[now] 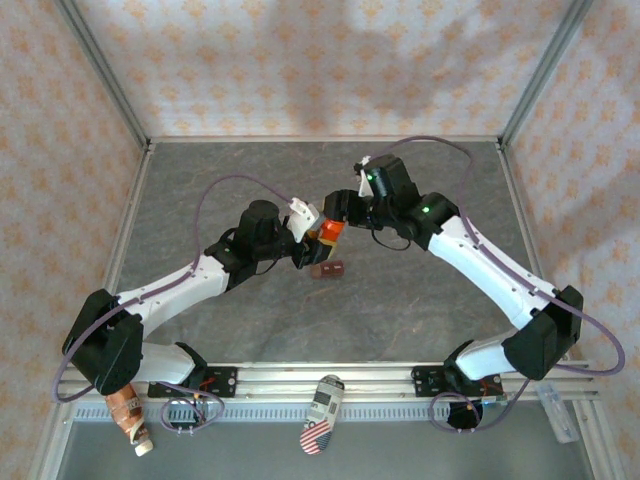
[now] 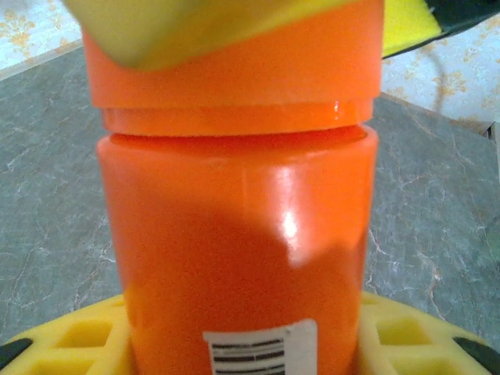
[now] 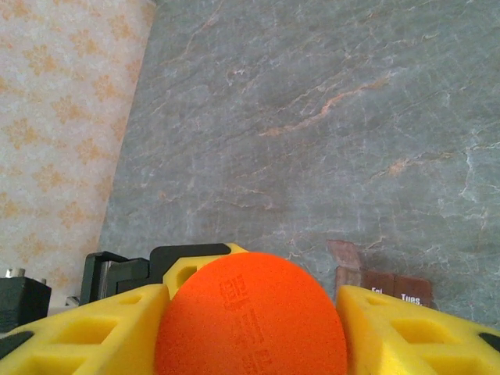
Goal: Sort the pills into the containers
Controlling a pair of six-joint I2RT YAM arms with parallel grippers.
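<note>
A bright orange bottle (image 1: 325, 233) hangs above the middle of the table between both arms. My left gripper (image 1: 310, 238) is shut on the bottle's body (image 2: 234, 234), which carries a barcode label low down. From the other side, my right gripper (image 1: 337, 222) is part open around its orange cap (image 3: 250, 320), a yellow finger (image 3: 94, 328) at each side. The containers (image 1: 328, 268), a small dark red-brown box with day labels (image 3: 383, 283), lie on the table just below the bottle. The pills are out of view.
The grey marble table (image 1: 420, 300) is fenced by metal frame posts (image 1: 105, 70) and patterned walls. A flag-patterned object (image 1: 322, 412) lies on the near rail. A tan tube (image 1: 130, 415) sits by the left base.
</note>
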